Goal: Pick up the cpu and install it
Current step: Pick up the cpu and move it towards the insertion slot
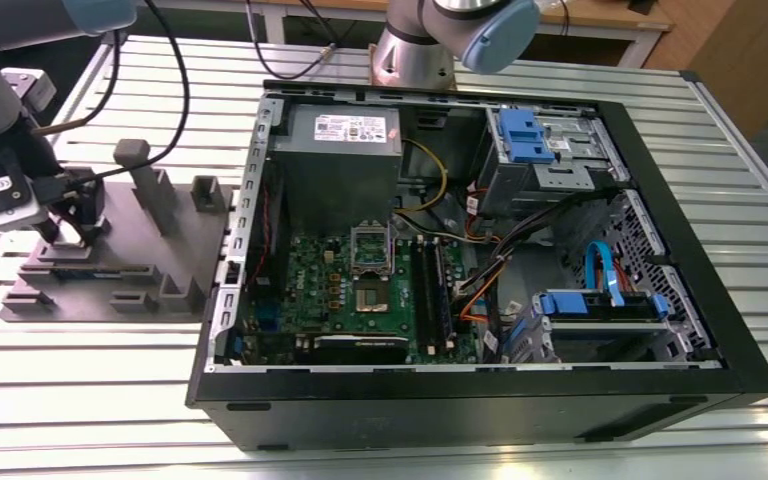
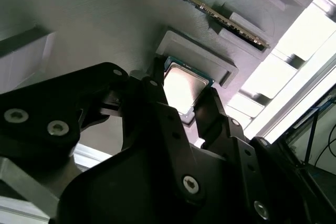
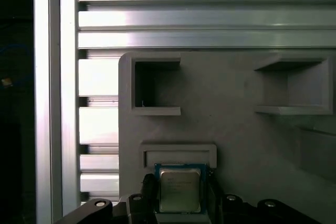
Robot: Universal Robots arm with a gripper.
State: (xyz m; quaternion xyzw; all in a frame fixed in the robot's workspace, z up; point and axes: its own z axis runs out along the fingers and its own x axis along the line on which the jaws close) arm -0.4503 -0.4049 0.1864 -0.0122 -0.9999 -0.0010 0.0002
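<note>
The cpu (image 3: 179, 191), a small square chip with a silvery top and thin greenish rim, lies at a shallow pocket of the grey fixture block (image 1: 131, 260) on the exterior view's left. My gripper (image 1: 71, 235) stands low over that block. In both wrist views its black fingers (image 2: 152, 85) sit tight against two opposite sides of the cpu (image 2: 184, 85), shut on it. The chip is still level with the pocket. The open computer case (image 1: 491, 390) holds the green motherboard (image 1: 337, 275), with its socket (image 1: 373, 298) uncovered near the middle.
The fixture block carries tall grey posts (image 1: 151, 195) and other recesses (image 3: 156, 85) close around my gripper. A second arm's base (image 1: 424, 50) stands behind the case. Cables, a grey power supply (image 1: 341, 135) and blue drive brackets (image 1: 598, 300) crowd the case interior. The table is slatted aluminium (image 1: 91, 400).
</note>
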